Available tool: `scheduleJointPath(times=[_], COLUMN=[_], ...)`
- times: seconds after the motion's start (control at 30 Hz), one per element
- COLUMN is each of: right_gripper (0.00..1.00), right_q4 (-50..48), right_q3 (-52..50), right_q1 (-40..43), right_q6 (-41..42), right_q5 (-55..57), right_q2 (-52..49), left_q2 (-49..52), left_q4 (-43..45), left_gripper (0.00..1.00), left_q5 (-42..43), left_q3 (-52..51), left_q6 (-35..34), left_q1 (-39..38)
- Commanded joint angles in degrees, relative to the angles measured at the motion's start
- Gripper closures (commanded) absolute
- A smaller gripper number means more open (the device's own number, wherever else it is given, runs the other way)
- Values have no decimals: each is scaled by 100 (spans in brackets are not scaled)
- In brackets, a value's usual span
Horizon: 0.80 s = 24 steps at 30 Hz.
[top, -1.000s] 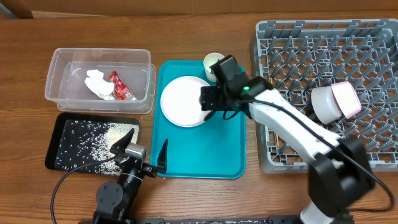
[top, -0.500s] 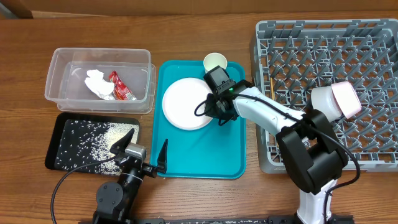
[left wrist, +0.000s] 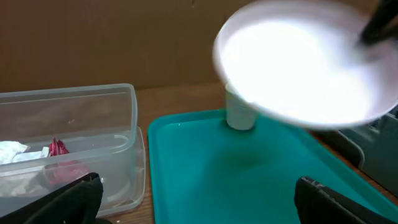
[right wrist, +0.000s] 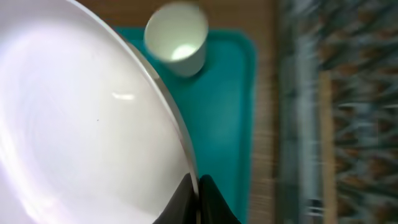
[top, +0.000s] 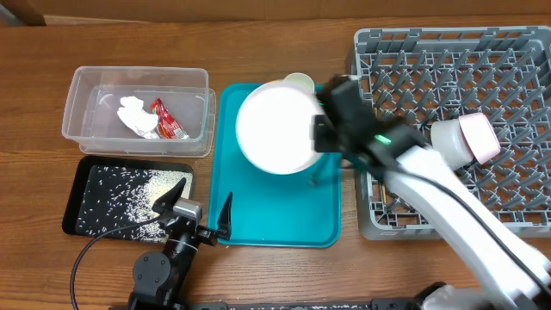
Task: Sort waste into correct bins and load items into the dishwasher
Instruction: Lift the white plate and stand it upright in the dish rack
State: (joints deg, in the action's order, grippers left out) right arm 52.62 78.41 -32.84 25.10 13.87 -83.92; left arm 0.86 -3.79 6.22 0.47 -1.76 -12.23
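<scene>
My right gripper is shut on the rim of the large white plate. It holds the plate, tilted, in the air over the teal tray; the plate also shows blurred in the left wrist view. A small white cup stands at the tray's far edge, partly behind the plate. The grey dish rack holds a white bowl and a pinkish plate. My left gripper is open at the tray's near left corner, holding nothing.
The clear tub at the left holds a white tissue and a red sauce packet. In front of it the black tray carries scattered rice grains. The dish rack sits close against the teal tray's right side.
My right gripper shut on the plate's right rim and lifted the plate off the teal tray, up and towards the cup. The left arm stayed still.
</scene>
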Motion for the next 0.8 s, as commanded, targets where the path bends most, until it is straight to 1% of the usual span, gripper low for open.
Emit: scheduleJointPath(times=[0.0,0.1,0.13,0.2,0.27,0.4,0.6,0.77], right_gripper=[96,96,96,96,96,96,96,96], right_q4=[208,501,566,629,625,579,549,339], right_q3=[63,61,61,59,59,57,57,57], right_q1=[144,291,369,573,780,1010,1010,1010], right_q6=[-345,-195,-197,-199,-201,-221,-221,-234], right_q5=[2184,4109,4579,5351,5716,5761,5777,6137], right_q2=[673,1001,1014,981,901,588,-238,-953], left_q2=[-55,-55,-55,-55,-55,-55,-55,-55], left_q4=[-9,-9,-9,-9,-9,-9,-9,-9], left_gripper=[0,0,0,0,0,0,0,0], left_q5=[-42,-42,-42,-42,-42,-42,-42,-42], left_q3=[-20,-20,-20,-20,-20,-20,-20,-20], left_q6=[-101,-101,-101,-101,-101,-101,-101,-101], left_q1=[31,31,31,31,31,31,31,33])
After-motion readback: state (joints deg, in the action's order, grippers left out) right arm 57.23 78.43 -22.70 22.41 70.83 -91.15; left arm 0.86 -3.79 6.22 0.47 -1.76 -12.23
